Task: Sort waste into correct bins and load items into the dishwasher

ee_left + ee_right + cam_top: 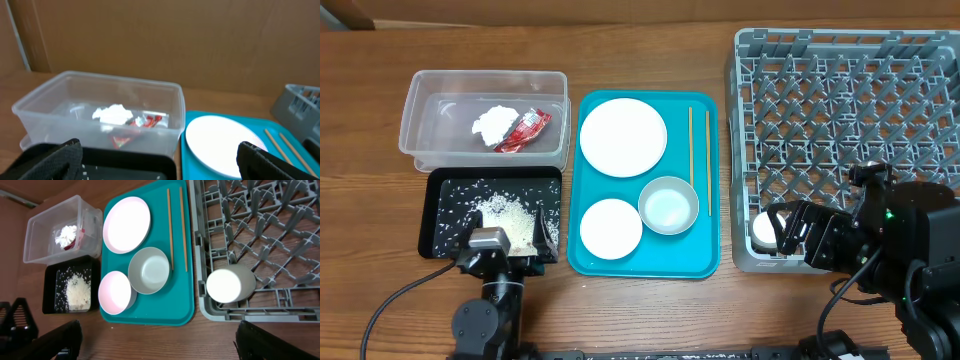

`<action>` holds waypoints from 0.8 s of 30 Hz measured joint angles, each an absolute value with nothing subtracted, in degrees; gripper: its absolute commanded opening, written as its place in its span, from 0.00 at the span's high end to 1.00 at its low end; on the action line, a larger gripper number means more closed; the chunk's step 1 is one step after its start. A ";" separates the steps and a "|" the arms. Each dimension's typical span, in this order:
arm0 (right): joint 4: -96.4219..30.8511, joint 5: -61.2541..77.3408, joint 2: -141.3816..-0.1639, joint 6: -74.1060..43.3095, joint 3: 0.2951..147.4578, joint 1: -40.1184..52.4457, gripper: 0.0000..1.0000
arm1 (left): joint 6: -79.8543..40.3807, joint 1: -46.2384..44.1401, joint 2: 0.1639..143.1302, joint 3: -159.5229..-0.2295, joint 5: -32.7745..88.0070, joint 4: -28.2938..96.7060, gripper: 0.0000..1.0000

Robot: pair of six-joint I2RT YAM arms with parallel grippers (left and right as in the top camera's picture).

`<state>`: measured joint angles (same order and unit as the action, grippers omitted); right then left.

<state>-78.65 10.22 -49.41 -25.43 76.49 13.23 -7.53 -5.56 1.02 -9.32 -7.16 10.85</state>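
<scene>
Loading incomplete: bowl, large plate, upside-down cup, chopsticks lie on tray; cup sits in rack corner. Spread and empty: left end effector, right end effector. Advise right pinching bowl's rim, standing it beside cup.

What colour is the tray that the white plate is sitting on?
The tray is teal, seen best in the overhead view.

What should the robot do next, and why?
Probably swing the open right tool toward the bowl on the teal tray. The cup already sits in the grey rack, while the bowl, large plate, another cup and chopsticks wait on the tray, and the bowl sits on the tray's rack side.
</scene>
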 measured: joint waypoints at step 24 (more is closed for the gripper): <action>-78.63 10.22 -49.41 -25.41 76.51 13.23 0.00 | -10.76 -5.56 0.91 -1.08 -7.14 4.43 0.00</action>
<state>-78.63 10.22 -49.41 -25.41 76.51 13.23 -10.76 -5.56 0.91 -1.08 -7.14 4.43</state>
